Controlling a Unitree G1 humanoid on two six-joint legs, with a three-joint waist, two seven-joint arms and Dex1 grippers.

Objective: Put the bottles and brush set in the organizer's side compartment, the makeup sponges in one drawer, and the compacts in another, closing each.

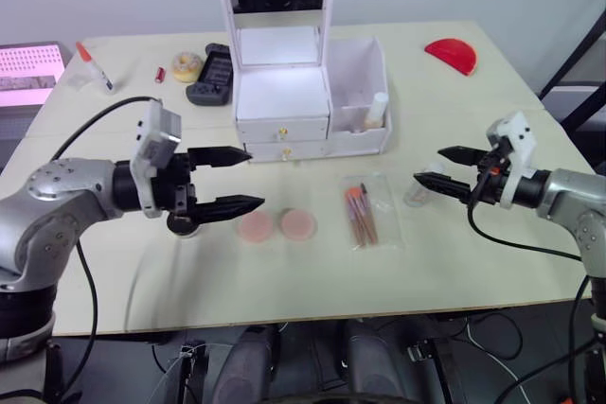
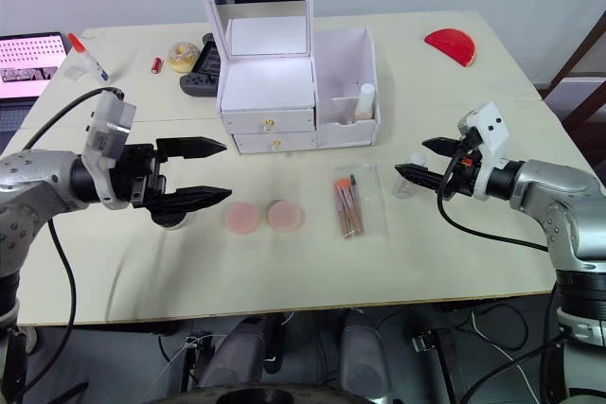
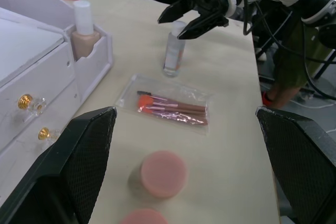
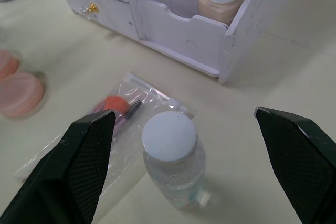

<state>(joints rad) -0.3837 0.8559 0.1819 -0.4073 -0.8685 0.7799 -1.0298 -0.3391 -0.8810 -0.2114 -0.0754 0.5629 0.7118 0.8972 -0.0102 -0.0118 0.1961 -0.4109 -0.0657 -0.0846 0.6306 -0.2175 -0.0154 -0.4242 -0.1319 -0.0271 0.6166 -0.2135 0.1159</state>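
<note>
The white organizer (image 1: pixel 281 92) stands at the back centre with both drawers (image 1: pixel 282 139) shut. Its side compartment (image 1: pixel 358 82) holds a beige bottle (image 1: pixel 377 111). Two pink makeup sponges (image 1: pixel 255 226) (image 1: pixel 297 224) lie side by side in front of it, and the brush set (image 1: pixel 362 216) in its clear bag lies to their right. My left gripper (image 1: pixel 256 177) hangs open left of the sponges, above a black compact (image 1: pixel 182 224) that it partly hides. My right gripper (image 1: pixel 430 166) is open around a small clear bottle (image 4: pixel 173 161) with a white cap, not touching it.
A black gadget (image 1: pixel 213 73), a yellowish ring roll (image 1: pixel 187 65), a small red tube (image 1: pixel 160 74) and a glue bottle (image 1: pixel 95 65) lie at the back left. A red half-disc (image 1: pixel 453 54) sits at the back right. A pink-lit screen (image 1: pixel 28 73) stands beyond the left edge.
</note>
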